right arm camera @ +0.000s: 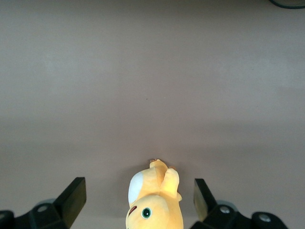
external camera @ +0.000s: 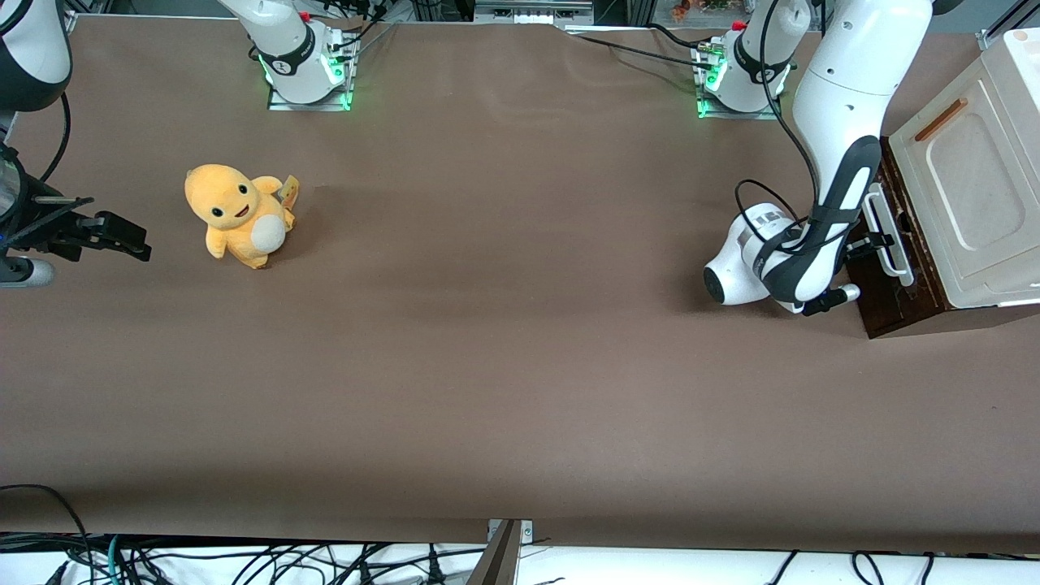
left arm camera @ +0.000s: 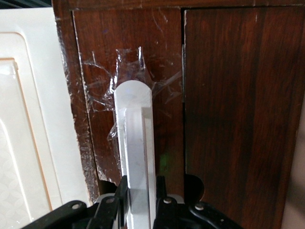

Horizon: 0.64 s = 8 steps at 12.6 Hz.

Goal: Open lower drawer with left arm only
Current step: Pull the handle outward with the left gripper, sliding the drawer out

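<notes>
Both fingers of the left arm's (external camera: 837, 122) tool (left arm camera: 140, 202) pinch the white handle (left arm camera: 135, 157) of the lower drawer (left arm camera: 128, 95), directly ahead, still closed, so pulling back should slide it out.

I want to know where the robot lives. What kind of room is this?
Probably a robot lab. Two robot arms are bolted to a big brown table, cables tangle along its edge, and the left arm's gripper is shut on the white handle of a wooden drawer.
</notes>
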Tool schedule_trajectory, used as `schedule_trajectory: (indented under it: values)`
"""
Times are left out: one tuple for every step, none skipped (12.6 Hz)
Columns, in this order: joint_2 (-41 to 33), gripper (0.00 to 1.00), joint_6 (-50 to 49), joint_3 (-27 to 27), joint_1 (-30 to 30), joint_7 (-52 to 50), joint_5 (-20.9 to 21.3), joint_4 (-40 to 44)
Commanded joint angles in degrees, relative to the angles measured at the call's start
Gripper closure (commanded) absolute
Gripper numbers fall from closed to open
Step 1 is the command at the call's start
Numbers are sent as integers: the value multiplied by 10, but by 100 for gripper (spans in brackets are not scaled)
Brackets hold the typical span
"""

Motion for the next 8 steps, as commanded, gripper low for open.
schedule_trajectory:
  values:
    - [-6, 80, -5, -3, 3, 5, 18, -3]
    - [-7, 82, -5, -4, 3, 5, 18, -3]
    - [-7, 83, -6, -4, 3, 6, 18, -2]
    - [-7, 83, -8, -5, 2, 6, 17, -1]
    - [-7, 84, -10, -6, 1, 6, 15, 0]
    - [-7, 84, -10, -7, -1, 5, 11, 1]
    - [-7, 84, -12, -7, -3, 5, 10, 1]
    - [-7, 84, -16, -7, -4, 5, 9, 2]
